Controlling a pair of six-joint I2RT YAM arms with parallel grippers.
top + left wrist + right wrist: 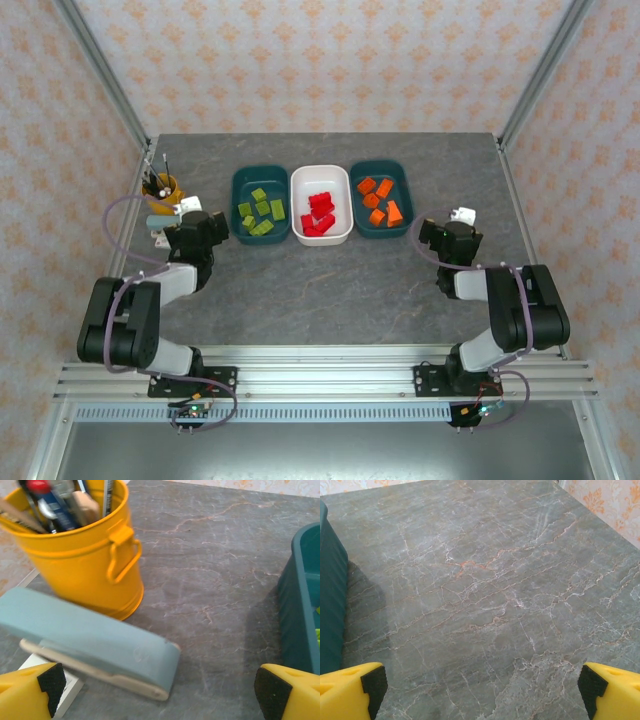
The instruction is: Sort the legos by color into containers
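Legos [320,212] sorted across three containers [321,241], left gripper [162,687], right gripper [483,689] spread wide, empty

Lime legos [261,213], left teal tray [248,182]; red legos [319,213], white tray [305,184]; orange legos [380,201], right teal tray [401,181].

A dark grey table [330,290], veined like marble with pale and rusty lines, is lying under soft, even light. Walls [320,60] papered in cream with a repeating peach floral motif are rising behind the table and along both its sides. Metal posts [104,72] are slanting up from the table's far corners. A ribbed aluminium rail [320,375] is running along the table's near edge.
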